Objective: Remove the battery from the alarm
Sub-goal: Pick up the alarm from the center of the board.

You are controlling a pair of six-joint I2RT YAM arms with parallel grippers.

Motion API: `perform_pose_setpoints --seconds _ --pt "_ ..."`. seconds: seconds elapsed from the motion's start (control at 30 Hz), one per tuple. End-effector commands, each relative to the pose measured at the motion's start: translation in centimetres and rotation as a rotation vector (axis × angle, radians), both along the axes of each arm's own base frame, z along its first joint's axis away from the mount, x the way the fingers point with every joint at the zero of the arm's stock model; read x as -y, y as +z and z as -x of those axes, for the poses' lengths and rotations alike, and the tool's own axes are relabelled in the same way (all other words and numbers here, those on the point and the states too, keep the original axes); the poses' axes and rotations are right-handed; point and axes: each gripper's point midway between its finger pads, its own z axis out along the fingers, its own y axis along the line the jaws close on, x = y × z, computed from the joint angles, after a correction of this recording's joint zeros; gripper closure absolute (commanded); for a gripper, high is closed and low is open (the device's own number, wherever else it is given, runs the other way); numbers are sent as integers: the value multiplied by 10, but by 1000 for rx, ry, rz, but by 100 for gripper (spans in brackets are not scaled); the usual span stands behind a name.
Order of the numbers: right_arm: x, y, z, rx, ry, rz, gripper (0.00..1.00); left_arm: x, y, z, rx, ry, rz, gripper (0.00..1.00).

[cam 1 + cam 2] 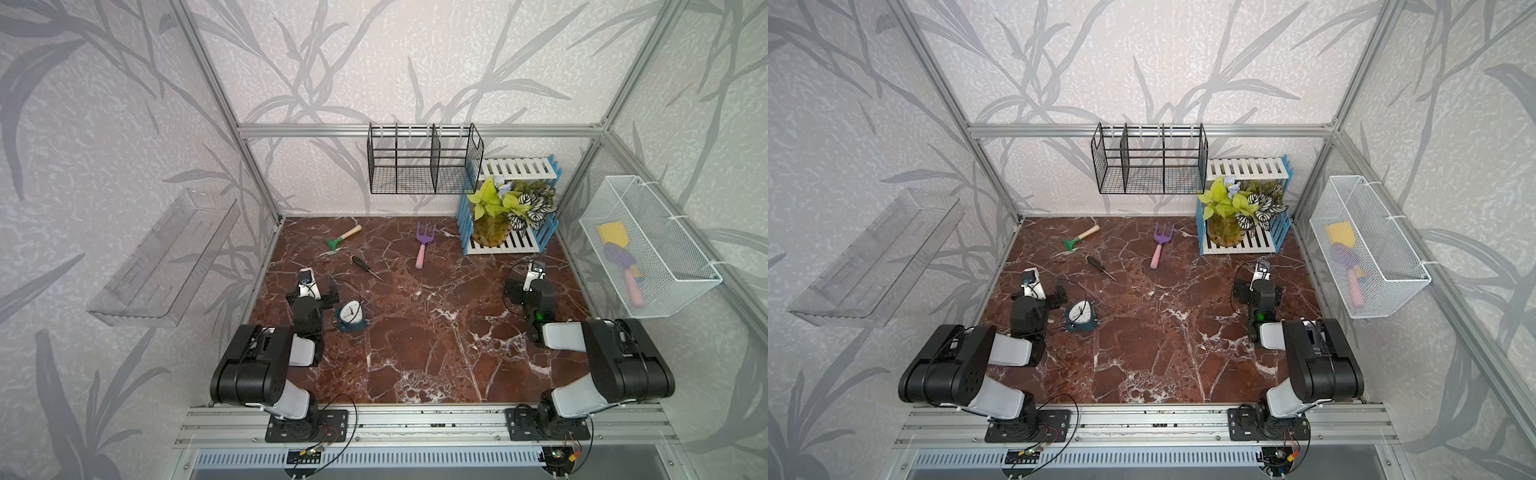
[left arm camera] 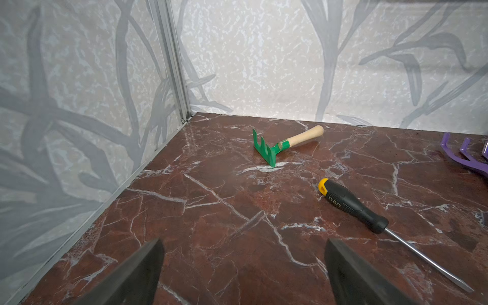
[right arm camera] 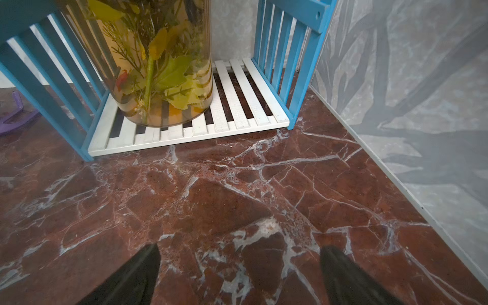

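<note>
1. One alarm (image 1: 351, 314).
2. One screwdriver (image 1: 360, 263).
3. Two garden hand tools: a green rake (image 1: 341, 238) and a purple fork (image 1: 423, 244).
4. One vase (image 1: 492, 230) of leaves.
5. One slatted shelf (image 1: 519, 168).
6. Three wall holders: a black wire rack (image 1: 419, 166), a white mesh basket (image 1: 673, 274) and a clear tray (image 1: 166, 257).
7. Two robot arms: the left arm (image 1: 253, 365) and the right arm (image 1: 623, 361).

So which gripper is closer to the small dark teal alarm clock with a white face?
Left. The left gripper is just beside the clock; the right gripper sits far across, near the blue slatted shelf.
</note>
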Motion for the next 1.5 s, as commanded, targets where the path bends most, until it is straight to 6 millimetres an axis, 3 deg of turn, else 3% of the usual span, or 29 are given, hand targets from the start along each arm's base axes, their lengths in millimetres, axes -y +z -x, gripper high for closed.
perform_pose_setpoints --seconds 0.0,0.47,0.53,0.67,0.8,0.93,1.07,1.2,1.3,1.47 --pt "1 5 -4 14 -5 -2 1 3 12 -5 42 -11 -6 0" --pt "1 8 -4 24 -8 -2 1 1 17 -4 55 1 -6 0" --pt "1 28 -2 62 -4 14 1 -3 34 -10 64 21 -4 0" --pt "-8 73 14 -55 36 -37 1 -3 51 -24 -127 41 54 0" --pt "-17 95 25 -80 21 -195 1 23 63 -25 -221 -67 226 0" --pt "-60 99 27 -55 183 -461 1 54 55 -6 -311 -178 393 0" --pt "-109 92 29 -100 376 -668 1 76 38 23 -456 -193 391 0" --pt "-155 79 29 -223 514 -688 1 102 24 51 -648 -208 256 0" --pt "-180 76 26 -272 586 -689 1 103 15 67 -782 -174 173 0" --pt "-206 73 20 -320 647 -701 1 109 18 70 -910 -127 173 0"
